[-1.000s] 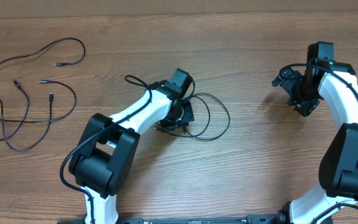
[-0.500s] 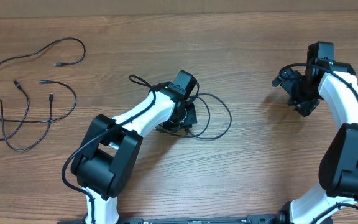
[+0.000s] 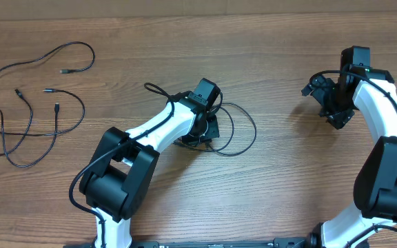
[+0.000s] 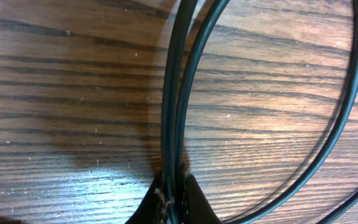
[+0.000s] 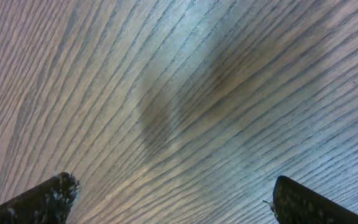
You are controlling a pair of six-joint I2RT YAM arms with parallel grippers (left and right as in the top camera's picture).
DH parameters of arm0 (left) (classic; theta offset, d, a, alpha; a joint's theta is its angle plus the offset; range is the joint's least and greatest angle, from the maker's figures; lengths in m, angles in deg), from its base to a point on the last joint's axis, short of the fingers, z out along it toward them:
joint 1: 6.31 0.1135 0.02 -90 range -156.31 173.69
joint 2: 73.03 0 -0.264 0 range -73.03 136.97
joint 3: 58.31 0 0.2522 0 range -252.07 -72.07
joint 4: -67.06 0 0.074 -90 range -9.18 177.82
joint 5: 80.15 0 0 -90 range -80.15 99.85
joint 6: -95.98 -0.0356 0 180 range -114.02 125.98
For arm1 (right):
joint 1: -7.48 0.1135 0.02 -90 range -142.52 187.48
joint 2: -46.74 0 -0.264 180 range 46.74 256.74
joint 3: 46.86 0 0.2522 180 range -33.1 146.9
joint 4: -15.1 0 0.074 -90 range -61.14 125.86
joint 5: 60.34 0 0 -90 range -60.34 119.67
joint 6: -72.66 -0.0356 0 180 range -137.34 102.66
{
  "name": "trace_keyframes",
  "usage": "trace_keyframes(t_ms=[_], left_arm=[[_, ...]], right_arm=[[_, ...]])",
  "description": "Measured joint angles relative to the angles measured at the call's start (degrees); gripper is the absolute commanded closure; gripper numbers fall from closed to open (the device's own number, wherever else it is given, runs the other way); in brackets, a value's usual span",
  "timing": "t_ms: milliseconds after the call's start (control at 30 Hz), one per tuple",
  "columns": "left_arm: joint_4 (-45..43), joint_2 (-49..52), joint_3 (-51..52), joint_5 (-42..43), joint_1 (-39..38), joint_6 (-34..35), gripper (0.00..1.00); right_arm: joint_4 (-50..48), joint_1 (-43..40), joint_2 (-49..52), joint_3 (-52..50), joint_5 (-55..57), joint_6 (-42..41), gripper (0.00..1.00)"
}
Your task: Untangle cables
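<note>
cables (image 3: 56, 114): loose strands sprawl at the far left of the tabletop (image 3: 288, 186). one loop (image 3: 253, 134) lies mid tabletop, pinched between the left fingers (image 4: 153, 208) (two runs side by side at the tips). right fingers (image 5: 42, 200) spread wide over the wood, well apart from the loop.

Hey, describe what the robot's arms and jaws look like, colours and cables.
The left arm and right arm match: smooth white links between bulky black joint housings, with a thin black cable running along the outside of each. The jaws are black, their tips speckled with pale scuffs in the wrist views. No markings are visible.
</note>
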Motion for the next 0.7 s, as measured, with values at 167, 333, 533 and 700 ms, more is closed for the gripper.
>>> trace_keyframes(t_ms=[167, 333, 533, 700], left_arm=[[-0.1, 0.0, 0.0, -0.1, 0.0, 0.0, 0.83], [-0.2, 0.0, 0.0, -0.2, -0.4, 0.0, 0.89], [-0.1, 0.0, 0.0, -0.7, -0.4, 0.0, 0.92], [-0.1, 0.0, 0.0, -0.6, -0.4, 0.0, 0.96]], right_arm=[[0.0, 0.0, 0.0, 0.0, 0.0, 0.0, 0.0], [0.0, 0.0, 0.0, 0.0, 0.0, 0.0, 0.0], [0.0, 0.0, 0.0, 0.0, 0.0, 0.0, 0.0], [0.0, 0.0, 0.0, 0.0, 0.0, 0.0, 0.0]])
